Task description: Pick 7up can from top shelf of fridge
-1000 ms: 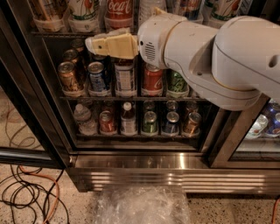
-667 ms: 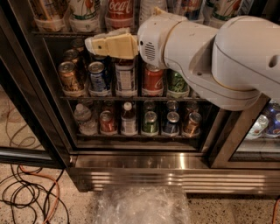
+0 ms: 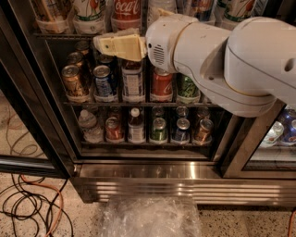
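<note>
The fridge (image 3: 152, 172) stands open in front of me, its ribbed steel base at the bottom. The top shelf (image 3: 55, 34) runs along the upper edge of the view, with plastic tubs on it. A pale white-and-green can (image 3: 89, 10) stands in a tub there, left of a red Coca-Cola can (image 3: 127, 9). My gripper (image 3: 115, 46), with yellowish fingers, points left just below the top shelf's front rail, below and slightly right of the white-and-green can. It holds nothing that I can see. My large white arm (image 3: 222, 60) hides the right part of the racks.
The middle rack holds several cans, among them a red one (image 3: 162, 85) and a green one (image 3: 188, 89). The lower rack holds small cans and bottles (image 3: 136, 125). Cables (image 3: 27, 203) lie on the floor at left. Crumpled clear plastic (image 3: 148, 217) lies before the base. A second cooler (image 3: 277, 134) is at right.
</note>
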Controlling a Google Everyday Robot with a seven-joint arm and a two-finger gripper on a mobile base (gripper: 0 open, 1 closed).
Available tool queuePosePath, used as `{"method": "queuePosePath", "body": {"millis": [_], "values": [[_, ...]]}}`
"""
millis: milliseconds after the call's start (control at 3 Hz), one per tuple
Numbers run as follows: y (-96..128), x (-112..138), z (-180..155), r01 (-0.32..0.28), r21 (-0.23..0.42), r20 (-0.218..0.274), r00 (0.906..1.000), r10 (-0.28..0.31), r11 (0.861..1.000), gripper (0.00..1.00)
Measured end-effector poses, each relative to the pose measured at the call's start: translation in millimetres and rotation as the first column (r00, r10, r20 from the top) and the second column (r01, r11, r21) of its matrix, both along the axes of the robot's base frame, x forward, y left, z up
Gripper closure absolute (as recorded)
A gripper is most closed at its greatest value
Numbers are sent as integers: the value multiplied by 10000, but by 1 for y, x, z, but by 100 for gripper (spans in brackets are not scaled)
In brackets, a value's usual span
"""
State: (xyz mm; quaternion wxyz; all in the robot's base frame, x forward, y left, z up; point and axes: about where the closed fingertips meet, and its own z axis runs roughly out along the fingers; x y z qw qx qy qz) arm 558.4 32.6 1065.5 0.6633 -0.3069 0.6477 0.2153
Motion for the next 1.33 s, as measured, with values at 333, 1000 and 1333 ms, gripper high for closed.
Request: {"method": "queuePosePath", "body": {"millis": [333,1000,1333], "values": [[2,-6,2,-297,-869,290,9991,323,9958,2],[34,0,-14,-114,-1581,496,9986,195,9874,0],[48,4,-10,-239,-1296,610,9976,320,9913,7]]}}
